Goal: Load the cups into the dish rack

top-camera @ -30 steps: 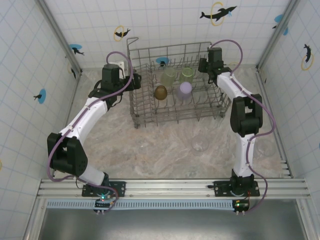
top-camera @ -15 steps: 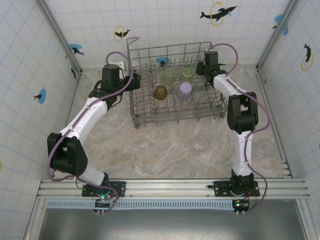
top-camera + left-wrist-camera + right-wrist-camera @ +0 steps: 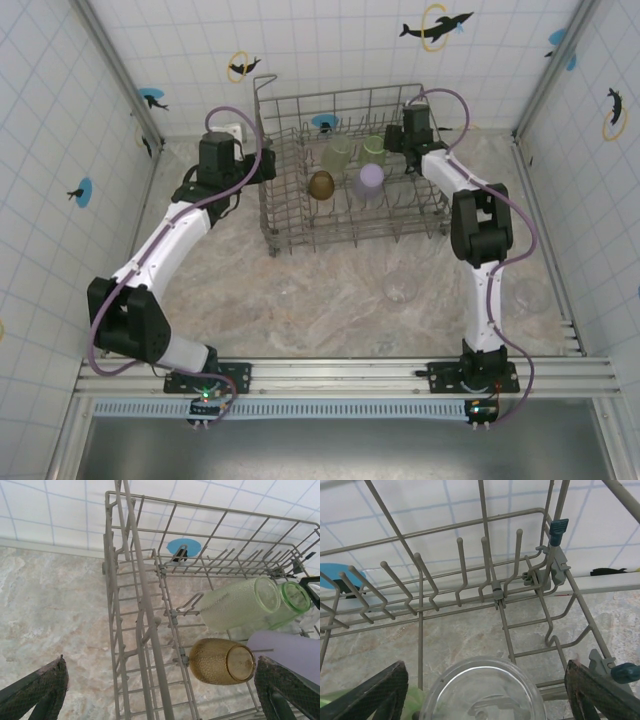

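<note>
Two green cups [image 3: 240, 602], an amber cup [image 3: 220, 661] and a lilac cup [image 3: 295, 652] lie in the rack [image 3: 290, 235]; a clear cup [image 3: 482, 692] sits between the right gripper's [image 3: 485, 672] spread fingers at its back right. The left gripper [image 3: 160, 662] hangs spread and empty; at least two more clear tumblers [image 3: 400, 290] wait on the table [image 3: 330, 320].

Grey rack [image 3: 290, 205], amber cup [image 3: 222, 661], lilac cup [image 3: 295, 652]

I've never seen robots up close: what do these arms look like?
The left arm and right arm have white shells between black joints. A lilac cable loops along each. Their bases are black. The fingers are dark and cross-hatched.
</note>
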